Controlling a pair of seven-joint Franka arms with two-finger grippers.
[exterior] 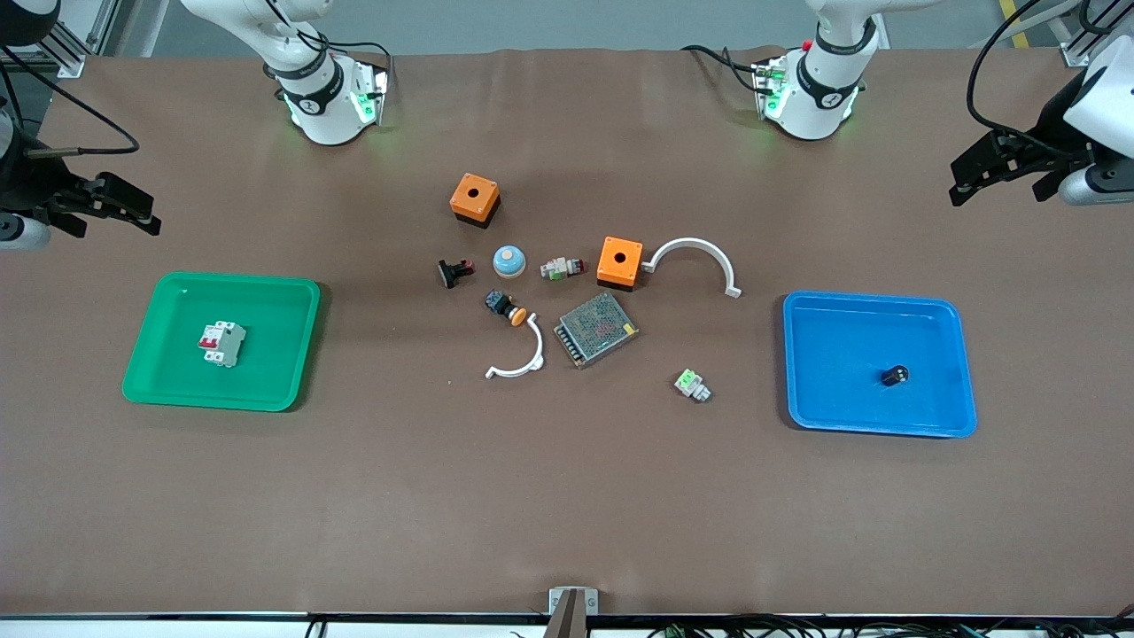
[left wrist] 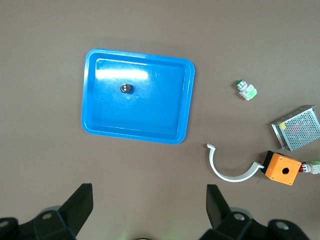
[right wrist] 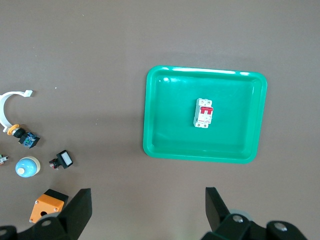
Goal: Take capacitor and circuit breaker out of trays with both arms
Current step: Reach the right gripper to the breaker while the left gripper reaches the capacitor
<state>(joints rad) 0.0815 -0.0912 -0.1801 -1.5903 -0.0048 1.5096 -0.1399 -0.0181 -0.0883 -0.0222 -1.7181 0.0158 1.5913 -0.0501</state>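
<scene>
The breaker point(exterior: 221, 343), a white-grey block with a red lever, lies in the green tray point(exterior: 266, 372) toward the right arm's end of the table. It also shows in the right wrist view point(right wrist: 204, 112), inside that tray point(right wrist: 170, 130). The capacitor point(exterior: 895, 375), a tiny black cylinder, lies in the blue tray point(exterior: 842, 337) toward the left arm's end. It also shows in the left wrist view point(left wrist: 125, 89), in that tray point(left wrist: 160, 110). My right gripper point(exterior: 146, 211) point(right wrist: 148, 207) is open and empty, raised over bare table beside the green tray. My left gripper point(exterior: 959, 182) point(left wrist: 148, 205) is open and empty, raised beside the blue tray.
Loose parts cluster mid-table: two orange boxes point(exterior: 475, 198) point(exterior: 619, 261), a metal mesh power supply point(exterior: 596, 329), two white arcs point(exterior: 695, 257) point(exterior: 521, 356), a blue dome point(exterior: 509, 260), a black push-button with orange cap point(exterior: 505, 307), a black-and-red part point(exterior: 454, 271) and a white-and-green connector point(exterior: 692, 385).
</scene>
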